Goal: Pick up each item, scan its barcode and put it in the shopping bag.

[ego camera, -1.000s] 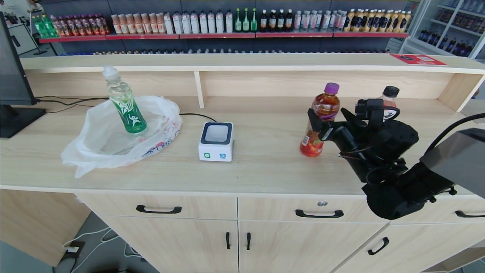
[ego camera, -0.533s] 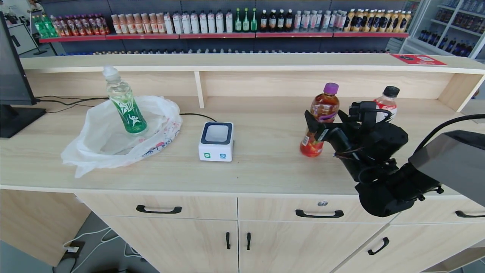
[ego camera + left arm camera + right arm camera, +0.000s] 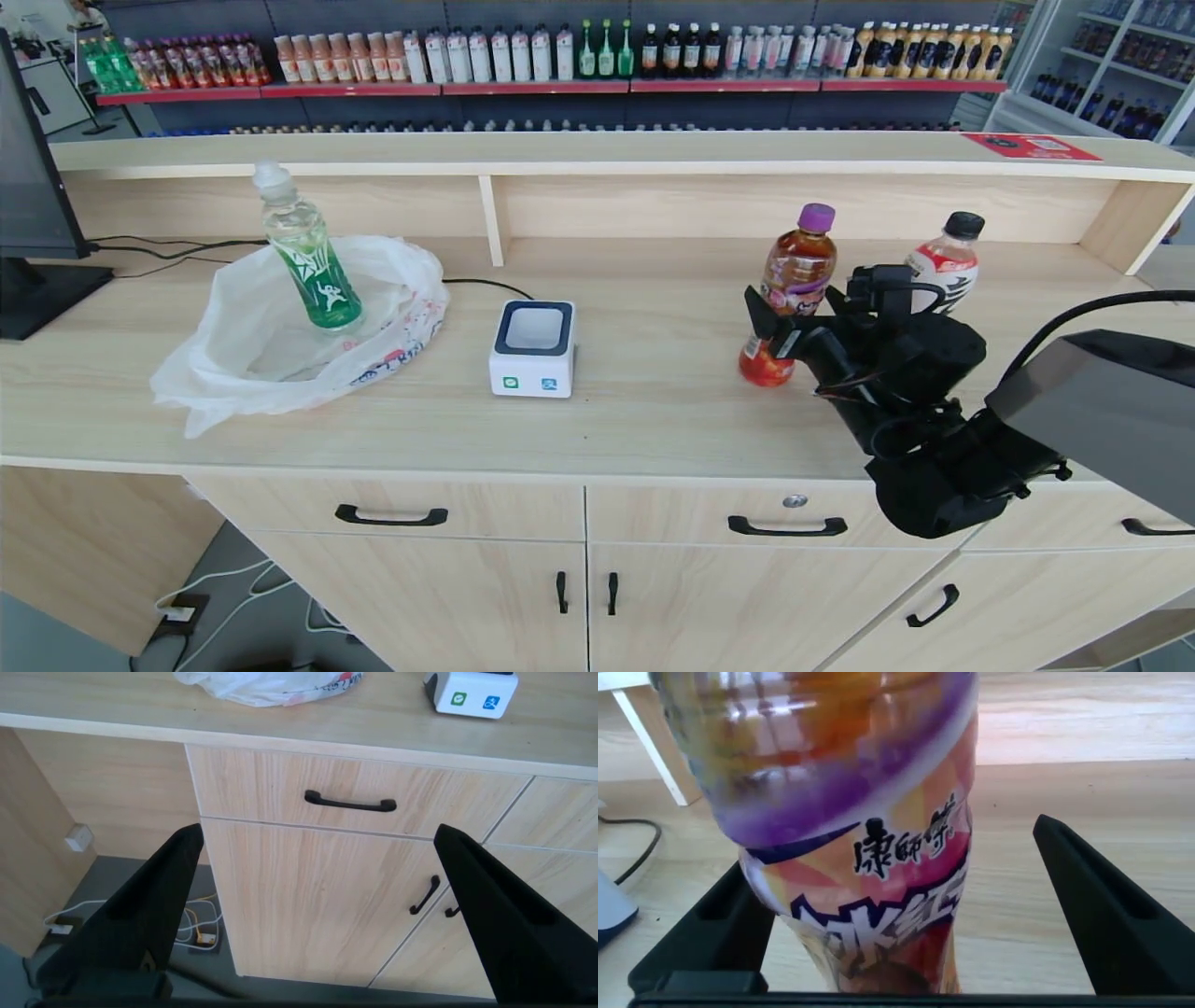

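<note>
Presently the purple-capped tea bottle point(image 3: 798, 280) is found upright on the counter point(image 3: 653, 411), right of centre, with a black-capped bottle point(image 3: 945, 261) near it on the far right side. The right gripper point(image 3: 794, 313) is placed around the tea bottle's labelled mid-body. In the right wrist view the jaws are seen spread wide, one finger close against the label and the other well clear, so the bottle point(image 3: 868, 859) is bracketed but not yet clamped. The bottle is judged nearly full, hence moderately heavy. Its plastic wall is expected to be stiff but to give slightly under pressure, and the glossy label sleeve is likely to be slippery. Being tall and narrow, it is likely to be tipped by a one-sided push. A hold on the labelled mid-body, below the shoulder and above the base, is judged best, with both fingers brought in evenly. The barcode's position cannot be told, so it may be covered by a finger. The scanner point(image 3: 533, 347) is set at mid-counter. The shopping bag point(image 3: 280, 345) is spread open on the left, with a green-labelled bottle point(image 3: 308, 257) standing in it. The left gripper point(image 3: 318, 831) is held low before the cabinet front, jaws wide apart and nothing between them.
</note>
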Controlling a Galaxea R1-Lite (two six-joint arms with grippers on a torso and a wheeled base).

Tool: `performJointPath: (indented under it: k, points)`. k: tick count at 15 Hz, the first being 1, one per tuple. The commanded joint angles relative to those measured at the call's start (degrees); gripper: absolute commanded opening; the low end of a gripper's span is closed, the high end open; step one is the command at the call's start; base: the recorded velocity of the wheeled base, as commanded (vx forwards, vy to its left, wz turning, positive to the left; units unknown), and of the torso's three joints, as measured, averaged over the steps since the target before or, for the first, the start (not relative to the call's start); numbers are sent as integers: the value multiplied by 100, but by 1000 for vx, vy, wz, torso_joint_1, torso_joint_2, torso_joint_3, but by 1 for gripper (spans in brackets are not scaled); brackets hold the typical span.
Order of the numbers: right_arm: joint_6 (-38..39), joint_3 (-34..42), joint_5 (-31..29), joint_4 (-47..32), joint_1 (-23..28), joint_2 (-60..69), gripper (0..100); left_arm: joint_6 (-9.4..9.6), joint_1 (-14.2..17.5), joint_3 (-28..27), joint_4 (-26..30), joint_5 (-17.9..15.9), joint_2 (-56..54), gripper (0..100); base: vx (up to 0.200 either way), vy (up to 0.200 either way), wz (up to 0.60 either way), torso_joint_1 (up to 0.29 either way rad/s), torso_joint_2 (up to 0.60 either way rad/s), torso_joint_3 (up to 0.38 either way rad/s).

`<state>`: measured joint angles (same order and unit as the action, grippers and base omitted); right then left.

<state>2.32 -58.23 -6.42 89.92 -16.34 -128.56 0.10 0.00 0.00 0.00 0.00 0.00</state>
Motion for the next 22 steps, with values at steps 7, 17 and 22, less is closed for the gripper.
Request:
performJointPath:
  k: [7,17,22]
  points:
    - [6,-48,1,8,-10,-73,0,-10,0,0,0,0,0,100,0,0,0,0,0,0]
    - [50,-206,10,8,-54,253,0,-19,0,0,-9,0,9,100,0,0,0,0,0,0]
    - [-29,234,18,8,-54,903,0,-10,0,0,-9,9,9,100,0,0,0,0,0,0]
